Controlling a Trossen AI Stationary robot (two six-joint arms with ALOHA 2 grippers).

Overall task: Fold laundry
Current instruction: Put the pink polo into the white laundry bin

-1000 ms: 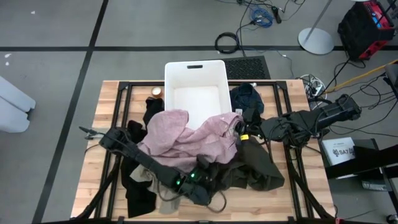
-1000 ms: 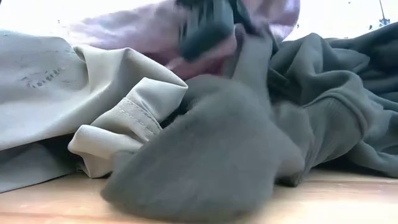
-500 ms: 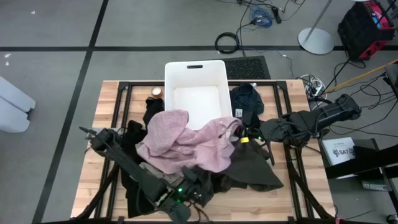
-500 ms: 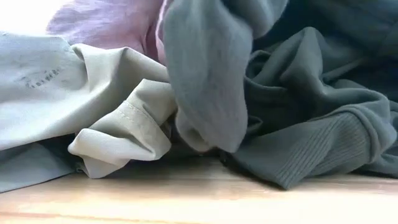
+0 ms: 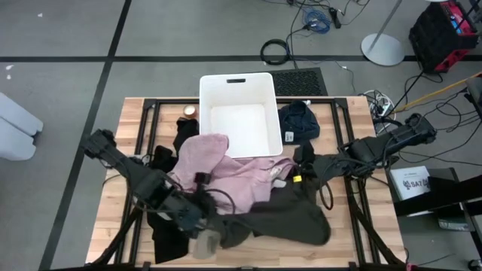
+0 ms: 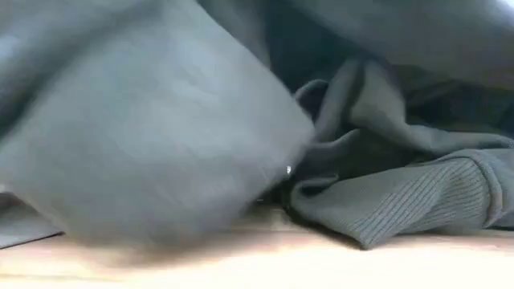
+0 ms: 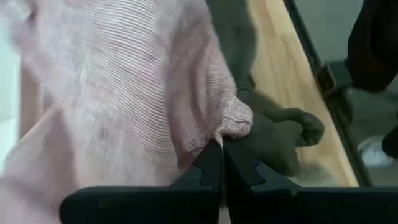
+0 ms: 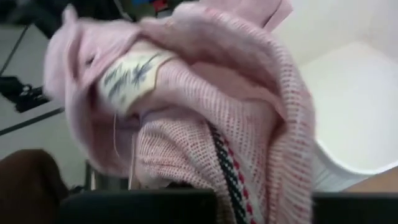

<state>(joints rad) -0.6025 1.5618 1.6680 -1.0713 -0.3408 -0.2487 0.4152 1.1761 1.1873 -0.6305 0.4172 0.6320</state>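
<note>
The pale pink garment (image 5: 226,169) lies spread over the heap at mid-table, one end up on the white bin's near rim. My left gripper (image 5: 226,213) is shut on its near hem. My right gripper (image 5: 290,171) is at its right end, where the neck label (image 8: 134,71) shows. The dark olive-grey garment (image 5: 282,218) lies under and near of the pink one and fills the low view (image 6: 161,136). A bit of the beige-tan garment (image 5: 203,242) shows by the near edge. The navy garment (image 5: 300,120) lies right of the bin. My left gripper pinches the pink garment's ribbed hem (image 7: 233,121) between its two shut fingertips (image 7: 211,165), coming slanted down from the table's left. The cloth rises slack from the pinch, and the olive garment lies just beyond it. My right gripper holds the pink garment near its neck label, coming from the table's right. The bunched cloth (image 8: 205,143) drapes over the fingers and hides the contact.
The white bin (image 5: 215,90) stands at the far middle of the table. Black garments lie at the near left (image 5: 162,233) and left of the bin (image 5: 184,132). Bare wood (image 5: 132,120) shows at the far left and right (image 5: 354,218).
My left arm has swung toward the table's left edge, drawing the pink hem and the olive garment's near part leftward. The olive cloth now covers the tan garment in the low view. My right gripper has gone a little toward the near edge with the pink collar.
</note>
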